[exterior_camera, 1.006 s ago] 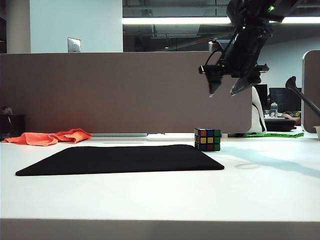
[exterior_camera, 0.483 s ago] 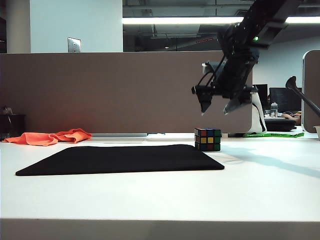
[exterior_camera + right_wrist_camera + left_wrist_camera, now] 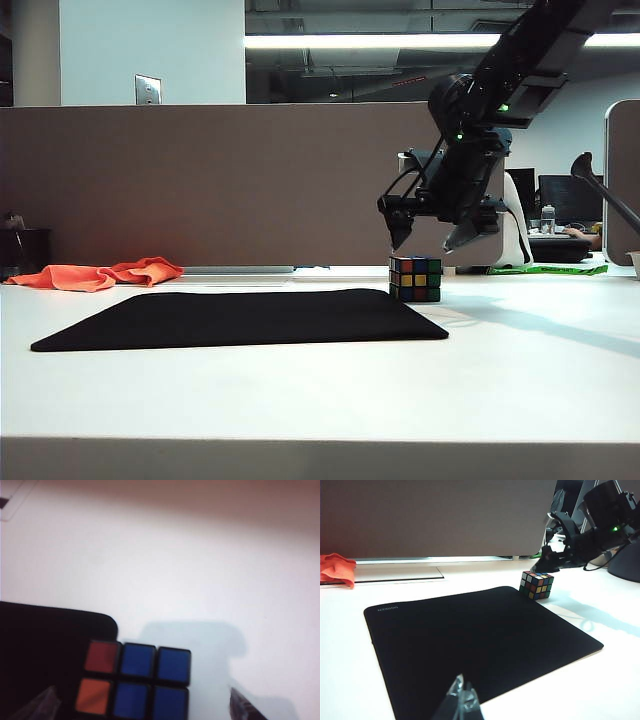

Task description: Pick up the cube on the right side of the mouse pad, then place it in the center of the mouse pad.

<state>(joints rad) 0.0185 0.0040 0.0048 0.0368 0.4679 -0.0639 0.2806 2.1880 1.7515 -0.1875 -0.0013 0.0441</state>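
**Cube at the right corner of the mouse pad, right gripper above it**

Cube, a small puzzle cube with coloured stickers, rests on the white counter at the far right corner of the black mouse pad; whether it touches the pad's edge cannot be told. The right gripper hangs just above the cube, apart from it, its fingers spread wider than the cube and grasping nothing. In the right wrist view the cube's blue, red and orange stickers lie between the two fingertips. The left gripper is held well above the near edge of the pad, well apart from the cube; its fingers appear pressed together, empty. An orange cloth lies on the counter beyond the pad's far left corner.
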